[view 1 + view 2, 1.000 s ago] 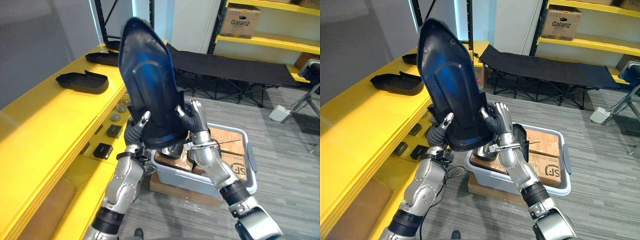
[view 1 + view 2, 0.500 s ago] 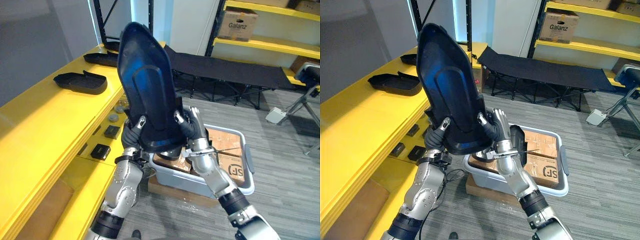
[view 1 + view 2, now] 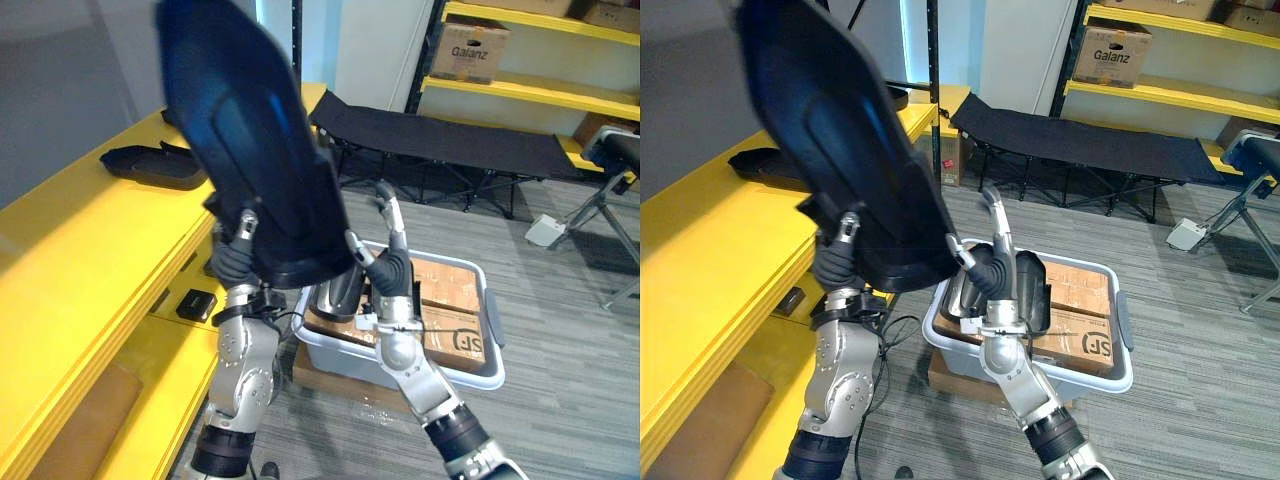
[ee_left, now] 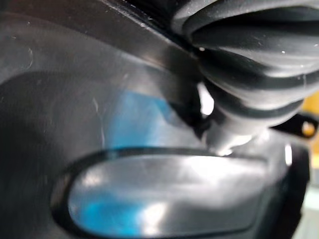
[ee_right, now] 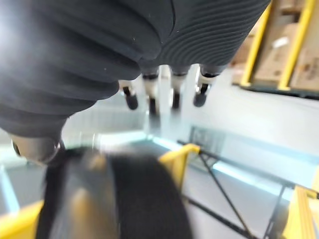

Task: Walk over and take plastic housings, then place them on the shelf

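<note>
Beside yellow shelf (image 3: 90, 250), left hand (image 3: 232, 262) grips glossy black housing (image 3: 250, 150).

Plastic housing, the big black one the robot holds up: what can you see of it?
The plastic housing is a long, glossy black shell with a raised oval panel in its middle. It is held up in the air, leaning toward the yellow shelf. The left robot hand pinches its wide lower end; the right robot hand, open, is beside that edge.
</note>
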